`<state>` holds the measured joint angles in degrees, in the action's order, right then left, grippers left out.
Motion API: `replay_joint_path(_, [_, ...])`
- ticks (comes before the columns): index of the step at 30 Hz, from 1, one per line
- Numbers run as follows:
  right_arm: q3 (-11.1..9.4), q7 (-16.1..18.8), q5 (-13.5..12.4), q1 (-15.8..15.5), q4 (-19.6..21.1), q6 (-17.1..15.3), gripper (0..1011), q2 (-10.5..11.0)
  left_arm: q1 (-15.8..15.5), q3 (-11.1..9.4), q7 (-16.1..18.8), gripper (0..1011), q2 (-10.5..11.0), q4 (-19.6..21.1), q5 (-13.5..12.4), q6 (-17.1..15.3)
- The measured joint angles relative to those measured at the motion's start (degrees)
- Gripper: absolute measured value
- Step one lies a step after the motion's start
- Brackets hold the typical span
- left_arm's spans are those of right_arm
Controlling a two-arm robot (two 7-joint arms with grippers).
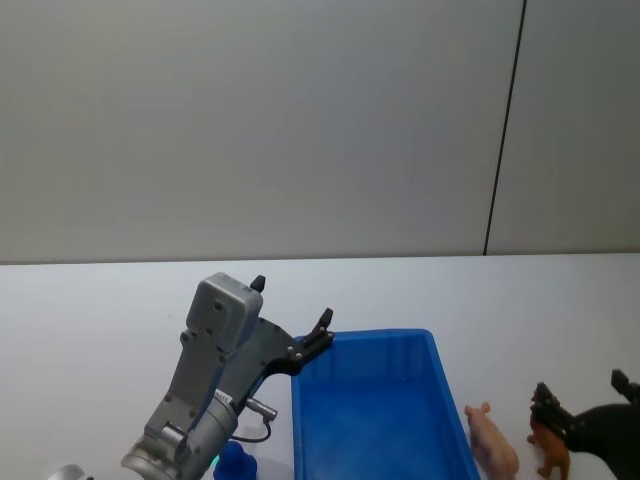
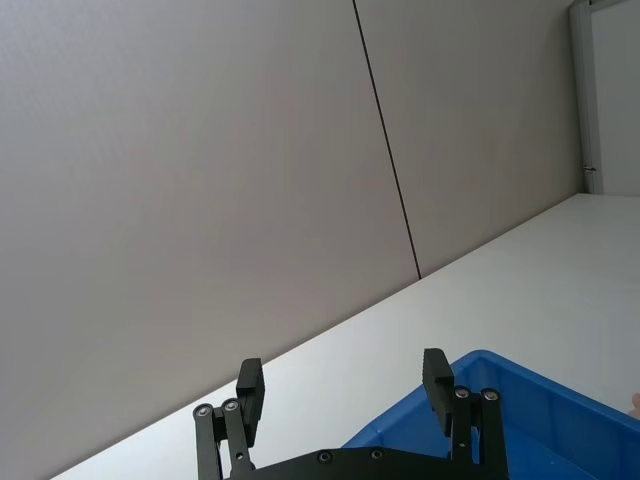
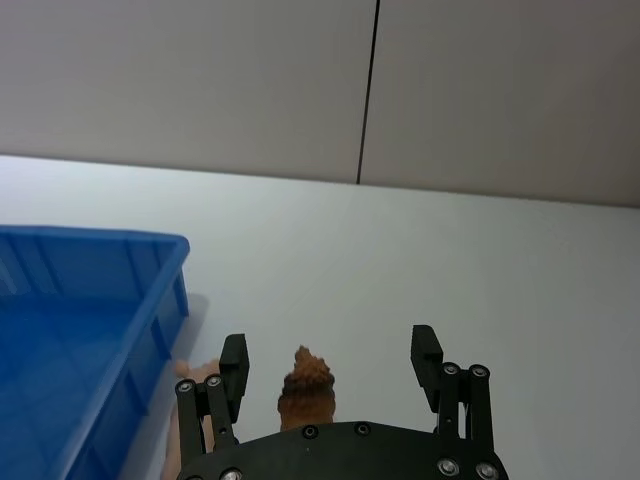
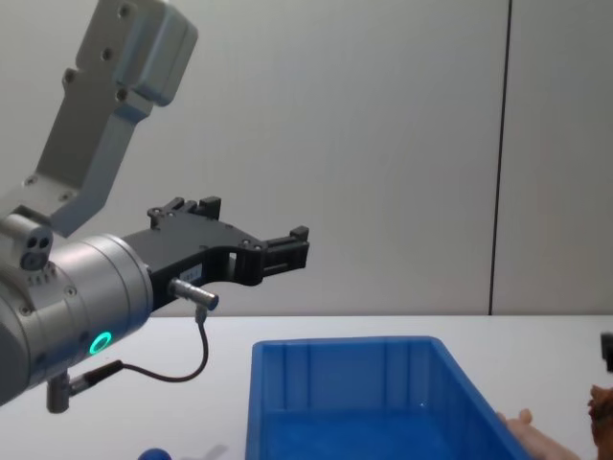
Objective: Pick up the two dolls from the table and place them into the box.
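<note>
The blue box [image 1: 385, 334] stands on the white table [image 1: 100, 320], and no doll shows inside it. Just right of it lies the pale pink doll [image 1: 492, 440], with the brown shaggy doll [image 1: 552, 450] beside that. My right gripper [image 1: 580, 395] is low over the brown doll. In the right wrist view the right gripper [image 3: 330, 355] is open, and the brown doll [image 3: 306, 385] stands between the spread fingers, touching neither. My left gripper [image 1: 290, 303] hangs raised above the box's far-left corner. The left wrist view shows the left gripper [image 2: 343, 378] open and holding nothing.
A small blue rounded toy [image 1: 237, 462] lies on the table left of the box, under my left arm. A grey wall with a dark vertical seam [image 1: 505, 130] stands behind the table. Bare tabletop stretches behind and to both sides of the box.
</note>
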<state>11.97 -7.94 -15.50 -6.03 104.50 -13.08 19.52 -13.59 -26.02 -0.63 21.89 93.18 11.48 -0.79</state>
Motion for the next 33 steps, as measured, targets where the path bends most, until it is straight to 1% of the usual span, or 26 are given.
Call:
replay_joint_path(8, [0.03,0.01,0.42,-0.37,-1.92,-0.96,1001,-0.37,0.00,0.00,0.00,1001,0.00,0.00,0.00,0.00])
replay_joint_path(22, [0.48,2.46,1.36,0.12,-6.10,-1.31,1001,-1.51,0.00,0.00,0.00,1001,0.00,0.00,0.00,0.00])
replay_joint_path(24, [0.51,2.62,1.42,0.17,-6.44,-1.37,965,-1.61,0.00,0.00,0.00,1001,0.00,0.00,0.00,0.00])
replay_joint_path(25, [0.54,2.76,1.47,0.25,-6.79,-1.51,927,-1.72,0.00,0.00,0.00,1001,0.00,0.00,0.00,0.00])
replay_joint_path(26, [0.54,2.80,1.48,0.29,-6.95,-1.58,927,-1.77,0.00,0.00,0.00,1001,0.00,0.00,0.00,0.00])
replay_joint_path(29, [0.55,2.88,1.48,0.42,-7.67,-2.06,832,-2.01,0.00,0.00,0.00,1001,0.00,0.00,0.00,0.00])
replay_joint_path(31, [0.55,2.88,1.48,0.48,-7.98,-2.29,797,-2.12,0.00,0.00,0.00,1001,0.00,0.00,0.00,0.00])
replay_joint_path(32, [0.55,2.88,1.47,0.51,-8.30,-2.49,763,-2.24,0.00,0.00,0.00,1001,0.00,0.00,0.00,0.00])
replay_joint_path(33, [0.55,2.87,1.44,0.55,-8.50,-2.59,706,-2.31,0.00,0.00,0.00,1001,0.00,0.00,0.00,0.00])
